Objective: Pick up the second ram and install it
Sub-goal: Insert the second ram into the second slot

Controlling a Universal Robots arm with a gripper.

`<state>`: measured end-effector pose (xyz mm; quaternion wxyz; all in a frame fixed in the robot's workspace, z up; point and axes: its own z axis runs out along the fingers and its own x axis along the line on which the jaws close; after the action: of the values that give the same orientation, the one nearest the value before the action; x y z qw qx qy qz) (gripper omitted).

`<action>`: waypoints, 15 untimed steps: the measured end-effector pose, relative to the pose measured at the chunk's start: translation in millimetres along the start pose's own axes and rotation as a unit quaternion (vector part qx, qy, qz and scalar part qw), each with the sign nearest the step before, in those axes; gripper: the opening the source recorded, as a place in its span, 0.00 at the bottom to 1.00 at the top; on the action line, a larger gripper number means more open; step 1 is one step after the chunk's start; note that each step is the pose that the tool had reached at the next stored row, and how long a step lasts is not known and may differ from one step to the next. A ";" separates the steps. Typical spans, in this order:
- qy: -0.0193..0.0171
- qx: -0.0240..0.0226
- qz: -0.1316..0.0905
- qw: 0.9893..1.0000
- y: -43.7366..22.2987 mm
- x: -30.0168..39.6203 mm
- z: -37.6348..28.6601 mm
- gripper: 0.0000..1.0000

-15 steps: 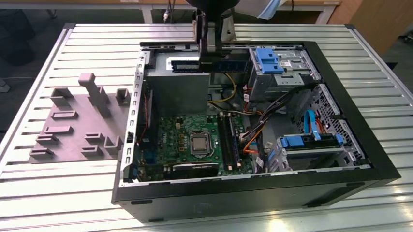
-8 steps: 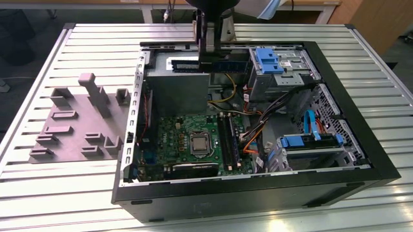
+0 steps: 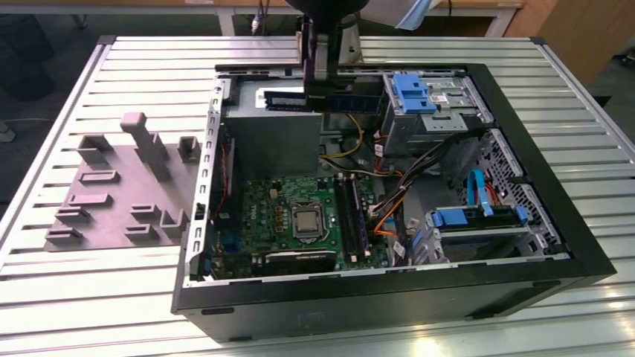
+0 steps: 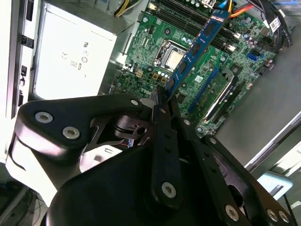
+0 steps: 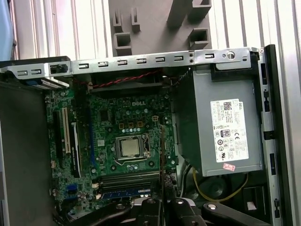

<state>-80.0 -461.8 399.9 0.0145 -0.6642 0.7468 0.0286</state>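
gripper (image 4: 161, 96) pinching the second ram (image 4: 197, 47) near its middle, jaws pressed flat against the blue board, which juts out from them at a slant. in the exterior view the arm hangs over the far end of the open computer case (image 3: 590, 245), above the power supply (image 3: 268, 141) and well apart from the memory slots (image 3: 349, 216) on the motherboard (image 3: 288, 201). pickup looks done; the stick is not yet in a slot. in the second wrist view a green stick (image 4: 212, 89) appears already seated, so by my reading only the install itself is left.
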 end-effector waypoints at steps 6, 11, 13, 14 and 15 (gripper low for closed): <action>0.000 0.001 0.016 1.000 0.0 0.0 0.1 0.14; -0.001 0.002 0.029 1.000 0.0 0.0 0.1 0.14; -0.001 0.002 0.035 0.999 0.0 0.0 0.1 0.14; -0.001 0.002 0.038 0.999 0.0 0.0 0.1 0.14; -0.001 0.002 0.041 0.999 0.0 0.0 0.1 0.14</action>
<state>-80.0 -461.9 399.8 0.0157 -0.6328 0.7737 0.0280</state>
